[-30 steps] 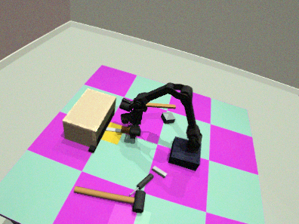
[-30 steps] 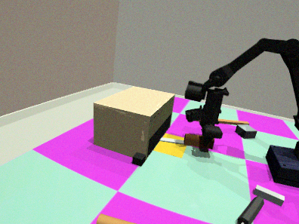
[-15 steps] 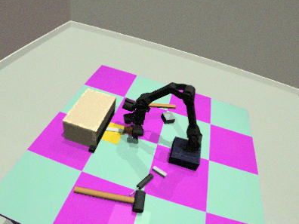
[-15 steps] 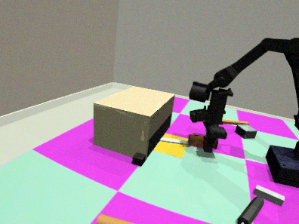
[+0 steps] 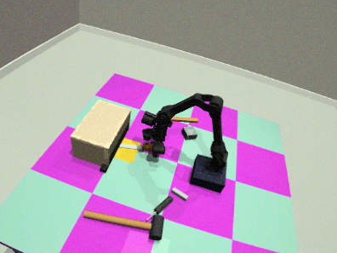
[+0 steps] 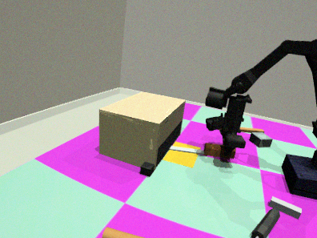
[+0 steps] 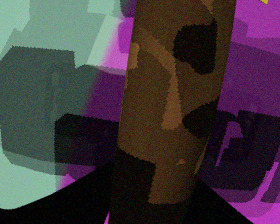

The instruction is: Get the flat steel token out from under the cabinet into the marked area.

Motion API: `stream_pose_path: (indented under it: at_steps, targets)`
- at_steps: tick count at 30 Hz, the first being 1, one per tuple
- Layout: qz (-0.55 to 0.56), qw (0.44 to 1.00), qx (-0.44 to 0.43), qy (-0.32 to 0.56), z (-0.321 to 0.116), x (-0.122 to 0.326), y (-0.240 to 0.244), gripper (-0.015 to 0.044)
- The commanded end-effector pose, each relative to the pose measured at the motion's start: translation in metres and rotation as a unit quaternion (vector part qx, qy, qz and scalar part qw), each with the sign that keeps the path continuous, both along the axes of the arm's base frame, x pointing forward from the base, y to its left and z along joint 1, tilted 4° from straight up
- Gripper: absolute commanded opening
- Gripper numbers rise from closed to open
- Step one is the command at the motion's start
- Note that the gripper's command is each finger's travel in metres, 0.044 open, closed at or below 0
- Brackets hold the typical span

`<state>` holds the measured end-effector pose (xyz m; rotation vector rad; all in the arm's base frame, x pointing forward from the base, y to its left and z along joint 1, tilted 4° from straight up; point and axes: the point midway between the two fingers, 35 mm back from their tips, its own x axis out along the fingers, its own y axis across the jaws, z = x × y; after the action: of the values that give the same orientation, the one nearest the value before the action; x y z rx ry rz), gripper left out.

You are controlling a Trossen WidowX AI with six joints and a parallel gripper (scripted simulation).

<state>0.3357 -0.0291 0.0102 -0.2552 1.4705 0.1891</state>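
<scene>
The beige cabinet (image 5: 101,120) (image 6: 142,107) stands at the left, with a dark strip low along its front. The yellow marked area (image 5: 127,155) (image 6: 180,159) lies in front of it. My gripper (image 5: 156,150) (image 6: 227,153) (image 7: 150,177) is shut on the brown handle of a flat-bladed tool (image 5: 147,146) (image 6: 212,149) (image 7: 150,100), low over the table. The pale blade (image 5: 131,146) (image 6: 186,149) reaches across the marked area to the cabinet's front edge; whether its tip is underneath is hidden. I cannot make out the steel token in any view.
A black block (image 5: 104,168) (image 6: 147,168) sits at the cabinet's near front corner. A mallet (image 5: 157,227), a screwdriver (image 5: 163,204) (image 6: 267,223) and a pale bar (image 5: 179,193) (image 6: 285,207) lie nearer the camera. An orange stick (image 5: 186,119) and a grey block (image 5: 189,132) (image 6: 260,139) lie behind the arm.
</scene>
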Motion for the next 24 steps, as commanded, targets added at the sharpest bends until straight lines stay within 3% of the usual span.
stream_pose_path:
  at_steps: [1, 24]
  targets:
    - [0.003, 1.0, 0.0, 0.001, -0.001, -0.006, -0.002, 0.0]
    - [0.003, 1.0, 0.0, 0.002, -0.004, -0.032, -0.011, 0.0]
